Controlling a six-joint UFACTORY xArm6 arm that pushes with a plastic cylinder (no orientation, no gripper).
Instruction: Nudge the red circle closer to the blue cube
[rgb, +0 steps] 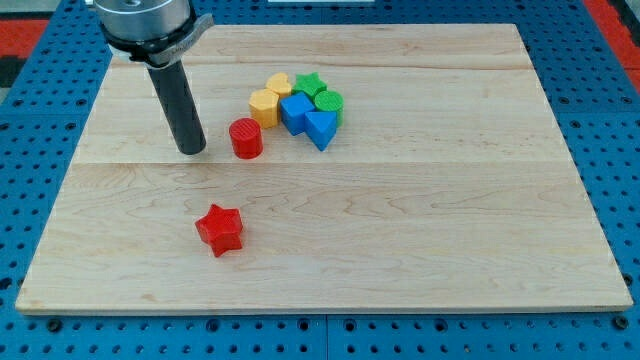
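Note:
The red circle (245, 138) stands on the wooden board, a little left of the block cluster. The blue cube (296, 111) is in that cluster, up and to the right of the red circle, with a small gap between them. My tip (192, 150) rests on the board just left of the red circle, a short gap apart from it.
Around the blue cube sit a blue triangle (320, 129), a yellow hexagon (264, 105), a yellow heart (279, 85), a green star (309, 83) and a green cylinder (329, 102). A red star (221, 228) lies alone toward the view's bottom. The wooden board (450, 220) lies on a blue pegboard.

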